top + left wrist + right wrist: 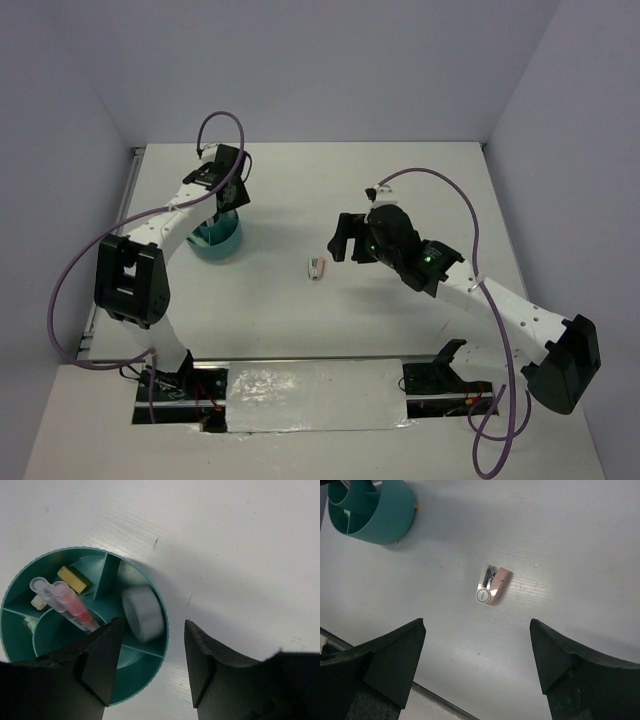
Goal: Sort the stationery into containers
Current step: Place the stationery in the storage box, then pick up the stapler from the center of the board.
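**Last stapler awaits pickup**

At left, the left gripper (153,625) hangs released over the teal organiser cup (137,682), whose outer compartment holds the blurred tape ring (142,614). On the bench (400,200) lies the pink stapler (496,586), well apart from the cup. The right gripper (477,625) hovers above it, spread and empty. Next it likely must descend, close across the stapler's narrow sides and carry it left.
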`<state>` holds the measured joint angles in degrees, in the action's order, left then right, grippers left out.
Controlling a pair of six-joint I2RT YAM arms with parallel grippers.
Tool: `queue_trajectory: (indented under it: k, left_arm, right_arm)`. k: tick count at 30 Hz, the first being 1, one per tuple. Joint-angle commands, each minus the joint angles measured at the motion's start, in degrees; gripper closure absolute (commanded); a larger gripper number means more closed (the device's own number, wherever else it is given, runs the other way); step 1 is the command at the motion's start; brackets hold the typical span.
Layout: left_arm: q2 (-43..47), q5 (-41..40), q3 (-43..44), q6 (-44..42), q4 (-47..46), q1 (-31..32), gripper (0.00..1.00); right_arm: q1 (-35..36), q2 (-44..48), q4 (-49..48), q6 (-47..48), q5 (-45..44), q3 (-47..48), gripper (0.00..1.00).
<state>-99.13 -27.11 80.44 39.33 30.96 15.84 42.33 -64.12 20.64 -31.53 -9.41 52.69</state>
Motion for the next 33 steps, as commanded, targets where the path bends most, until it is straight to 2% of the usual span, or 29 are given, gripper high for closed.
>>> queue_trajectory:
  k: [1,3,9,12,19,21,23,27,30,33]
  left_arm:
    - [3.07,-0.57,-0.46,0.92,-0.81,-0.54,0.35]
    - [4.03,0.13,-0.73,1.1,-0.73,-0.63,0.28]
    - [9.65,1.8,-0.82,1.1,-0.81,-0.63,0.24]
    - [13.43,5.13,-1.08,0.13,-1.25,-0.63,0.23]
    - [29.05,15.15,-5.03,-4.52,-0.56,0.16,0.14]
    - [33.1,16.82,-7.66,-6.28,0.94,0.6,0.12]
    - [39.7,18.14,-11.34,-7.86,2.69,0.69,0.06]
    - [52.95,19.29,-19.34,-10.76,4.81,0.69,0.01]
    - [59.38,20.87,-25.58,-12.26,4.9,0.69,0.01]
    - [63.87,19.12,-31.21,-11.82,3.59,0.69,0.01]
  right_arm:
    - [-0.4,-0.13,-1.92,0.94,0.36,0.22,0.08]
    - [-0.31,-0.22,-2.01,1.2,0.09,-0.04,0.08]
    - [-0.32,-2.59,-2.01,1.47,-0.26,0.31,0.08]
    - [-0.4,-5.66,-0.79,0.86,-2.01,1.36,0.08]
    - [-0.4,-14.01,4.57,-3.62,-5.44,5.84,0.08]
    - [-0.31,-15.94,6.07,-4.86,-6.67,6.9,0.08]
    - [-0.14,-17.17,5.64,-5.47,-6.06,6.99,0.08]
    - [0.82,-20.07,5.11,-7.4,-6.58,6.9,0.08]
    - [2.05,-23.85,5.28,-8.9,-8.25,8.3,0.08]
    - [3.37,-29.12,7.21,-11.09,-11.4,11.29,0.08]
